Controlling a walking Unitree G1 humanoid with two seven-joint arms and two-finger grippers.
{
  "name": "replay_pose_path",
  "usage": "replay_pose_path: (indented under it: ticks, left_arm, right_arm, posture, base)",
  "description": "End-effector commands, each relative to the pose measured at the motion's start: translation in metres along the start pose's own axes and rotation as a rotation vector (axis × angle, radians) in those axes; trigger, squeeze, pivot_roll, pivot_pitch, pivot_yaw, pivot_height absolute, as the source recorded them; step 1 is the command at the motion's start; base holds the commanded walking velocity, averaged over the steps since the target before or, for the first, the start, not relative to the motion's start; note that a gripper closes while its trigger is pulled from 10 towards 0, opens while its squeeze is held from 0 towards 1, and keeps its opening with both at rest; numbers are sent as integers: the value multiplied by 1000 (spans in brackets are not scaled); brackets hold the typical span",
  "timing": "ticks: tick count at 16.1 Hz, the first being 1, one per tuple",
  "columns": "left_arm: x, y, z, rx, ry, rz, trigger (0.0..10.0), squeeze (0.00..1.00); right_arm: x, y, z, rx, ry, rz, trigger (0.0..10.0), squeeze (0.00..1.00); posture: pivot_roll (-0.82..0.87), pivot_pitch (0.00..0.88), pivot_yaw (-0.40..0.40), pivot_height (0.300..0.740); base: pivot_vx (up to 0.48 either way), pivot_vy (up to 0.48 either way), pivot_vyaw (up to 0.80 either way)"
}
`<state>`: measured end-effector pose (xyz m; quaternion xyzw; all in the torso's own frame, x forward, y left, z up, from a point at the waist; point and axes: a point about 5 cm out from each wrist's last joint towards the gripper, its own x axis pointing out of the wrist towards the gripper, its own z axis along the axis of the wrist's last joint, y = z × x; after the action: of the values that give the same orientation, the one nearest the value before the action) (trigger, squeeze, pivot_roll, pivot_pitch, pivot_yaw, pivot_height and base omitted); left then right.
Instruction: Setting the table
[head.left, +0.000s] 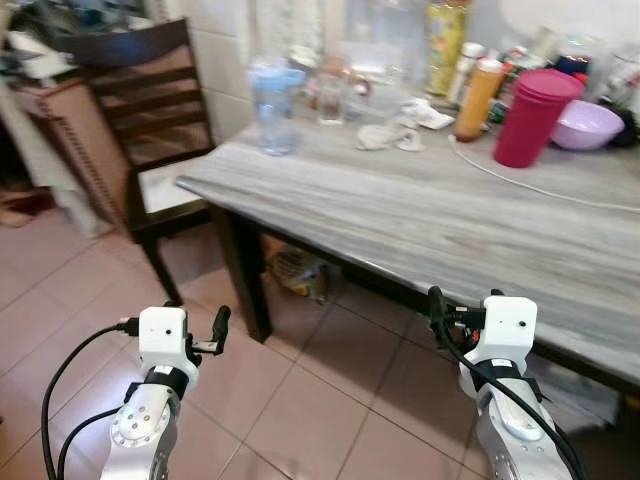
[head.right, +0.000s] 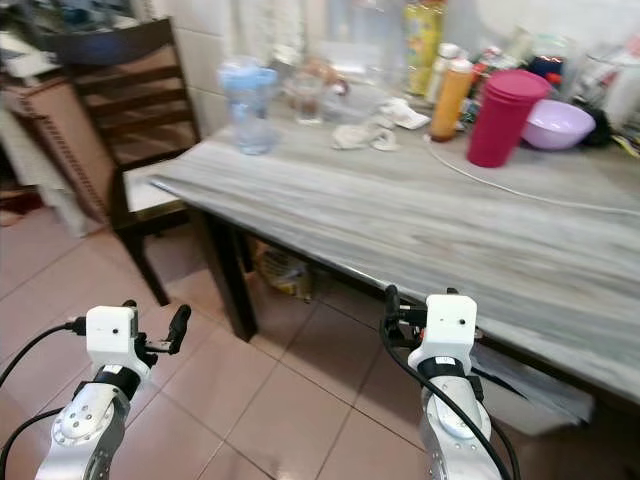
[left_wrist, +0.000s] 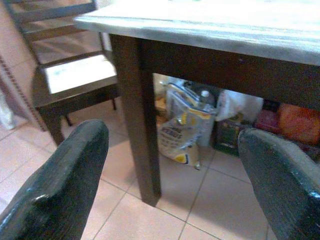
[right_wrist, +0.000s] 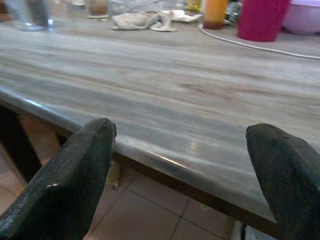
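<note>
Still at the approach stage, by the look of it: nothing picked up, nothing laid out. Standing at the near edge of the long grey wood-grain table (head.left: 420, 215), which runs from centre left to the right edge of the head view. Left gripper (head.left: 215, 335) low in the lower left of the frame, over the pinkish floor tiles (head.left: 300, 400) and short of the dark table leg (left_wrist: 137, 115); fingers spread wide and empty in the left wrist view. Right gripper (head.left: 437, 312) in the lower right, just at the table edge, jaws likewise wide apart and holding nothing, looking along the bare tabletop.

Tableware all along the top of the frame, well away from both grippers: tall magenta plastic tumbler with lid (head.left: 533, 117) at upper right, pale lilac bowl (head.left: 586, 124) just beside it, orange bottle with a white cap (head.left: 478, 98), clear blue-tinted plastic jug (head.left: 274, 105) at upper centre left, crumpled white cloth (head.left: 385, 136), white cable (head.left: 530, 185) trailing across the wood. Dark wooden slat-back chair (head.left: 150, 120) at upper left.

Next move, probably: stepping closer or leaning in, then a long reach across the table toward the tumbler or bowl; not reachable from this stance, it seems.

Under the table, a yellow-and-white printed sack (left_wrist: 184, 137) with dark lettering, too blurred to read. Labels on the far bottles unreadable as well.
</note>
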<state>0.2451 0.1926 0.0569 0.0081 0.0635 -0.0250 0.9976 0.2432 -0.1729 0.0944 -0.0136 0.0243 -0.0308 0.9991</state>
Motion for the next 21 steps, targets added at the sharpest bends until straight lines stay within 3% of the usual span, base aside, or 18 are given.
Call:
replay_pose_path:
  ticks: [1,7,21]
  left_arm:
    - [0,-1,4,10,-5,-1,10000,0]
    - [1,3,6,-2,2,23,10000,0]
    - [12,-6,7,-21,13,5,10000,0]
  right_arm:
    - [1,-1,-1,5,13,-2,10000,0]
    - [4,3,-1,9,10,10,10000,0]
    - [10,-2,4,13,3,-13,10000,0]
  posture:
    - [-221,37,29,740]
    - [-213,41,28,740]
    - [-241,36,21,740]
  base:
    - [-259,0,-788]
    - [-44,0,-726]
    - [-280,0,-37]
